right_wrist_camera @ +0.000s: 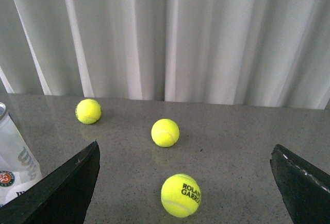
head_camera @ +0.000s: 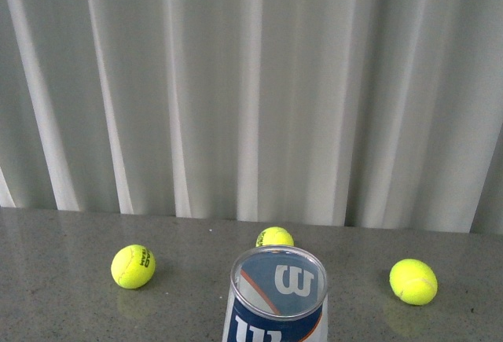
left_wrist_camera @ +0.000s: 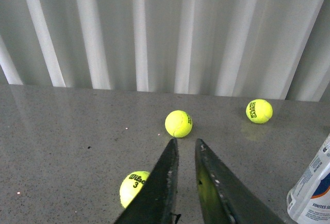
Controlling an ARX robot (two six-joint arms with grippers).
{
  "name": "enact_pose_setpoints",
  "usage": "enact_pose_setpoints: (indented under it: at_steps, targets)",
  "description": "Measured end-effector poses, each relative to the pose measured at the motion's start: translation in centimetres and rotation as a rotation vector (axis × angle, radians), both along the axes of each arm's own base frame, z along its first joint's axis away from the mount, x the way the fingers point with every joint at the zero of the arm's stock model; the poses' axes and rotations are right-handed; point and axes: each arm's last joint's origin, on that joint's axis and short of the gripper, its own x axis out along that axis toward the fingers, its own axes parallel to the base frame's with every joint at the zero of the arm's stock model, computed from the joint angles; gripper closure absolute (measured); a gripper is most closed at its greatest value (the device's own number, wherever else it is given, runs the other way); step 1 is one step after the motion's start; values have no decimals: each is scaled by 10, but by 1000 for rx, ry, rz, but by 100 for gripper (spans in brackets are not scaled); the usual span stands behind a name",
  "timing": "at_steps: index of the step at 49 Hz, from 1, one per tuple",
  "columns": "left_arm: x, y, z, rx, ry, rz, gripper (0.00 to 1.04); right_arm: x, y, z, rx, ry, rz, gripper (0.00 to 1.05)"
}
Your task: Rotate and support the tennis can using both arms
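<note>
On the speckled grey table (head_camera: pixel 71 310), in front of the pale pleated curtain (head_camera: pixel 251 82), the tennis can (head_camera: pixel 277 299) stands upright at six o'clock in the front view, close to the robot, open mouth up and nothing visible inside it. It reads as a light, stiff but thin clear tube, smooth-walled and probably slippery, easy to tip or dent if squeezed hard, so the sensible hold looks like opposite sides of the labelled body below the rim, one arm turning while the other steadies. Neither arm shows in the front view. The right gripper (right_wrist_camera: pixel 185 183) is spread wide, jaws far apart and holding nothing, with the can just beside one jaw in its wrist view. The left gripper (left_wrist_camera: pixel 185 144) is nearly closed, only a thin slit between its black fingers, empty, the can off at four o'clock in its own picture. Three yellow-green balls lie loose in the front view: the left ball (head_camera: pixel 133 266) at nine o'clock of the can, the right ball (head_camera: pixel 413 281) at three o'clock, the middle ball (head_camera: pixel 274 237) just behind at twelve.
</note>
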Motion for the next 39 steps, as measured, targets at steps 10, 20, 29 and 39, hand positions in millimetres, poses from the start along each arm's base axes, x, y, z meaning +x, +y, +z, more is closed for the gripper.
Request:
enact_pose_setpoints:
  at_steps: [10, 20, 29, 39]
  targets:
    - [0, 0, 0, 0, 0, 0, 49, 0, 0, 0, 0, 0, 0, 7]
    - [0, 0, 0, 0, 0, 0, 15, 0, 0, 0, 0, 0, 0, 7]
    - [0, 0, 0, 0, 0, 0, 7, 0, 0, 0, 0, 0, 0, 7]
    - [0, 0, 0, 0, 0, 0, 7, 0, 0, 0, 0, 0, 0, 7]
